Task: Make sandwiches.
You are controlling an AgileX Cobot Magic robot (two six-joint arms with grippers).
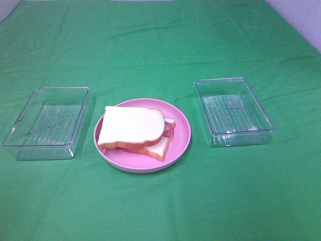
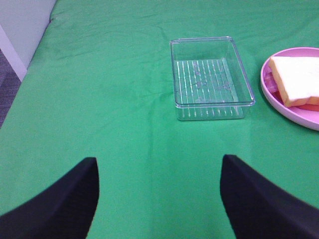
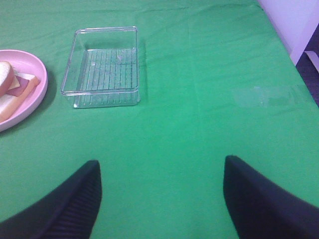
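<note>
Exterior high view
Tabletop: covered by a green cloth (image 1: pixel 160 201).
Pink plate (image 1: pixel 183 133): sits at the middle, between two clear trays.
Sandwiches (image 1: pixel 133 126): stacked on the pink plate; the top white slice lies skewed over the lower slice, with a reddish filling edge showing toward the right.
Left tray (image 1: pixel 47 123): clear plastic, just beside the plate, nothing in it.
Right tray (image 1: pixel 233 110): clear plastic, near the plate on the other side, nothing in it.
Hands: neither shows in this view.

Left wrist view
Left hand (image 2: pixel 159 199): two dark fingers stand wide apart over bare cloth, gripping nothing.
Left tray (image 2: pixel 209 77): ahead of the hand, well apart from it.
Pink plate (image 2: pixel 291 107): at the frame edge, with part of the sandwiches (image 2: pixel 299 77) on it.

Right wrist view
Right hand (image 3: pixel 160 199): fingers spread wide over bare cloth, gripping nothing.
Right tray (image 3: pixel 104 67): ahead, well apart from the hand.
Pink plate (image 3: pixel 37 89): at the frame edge, carrying the sandwiches (image 3: pixel 12 89).
</note>
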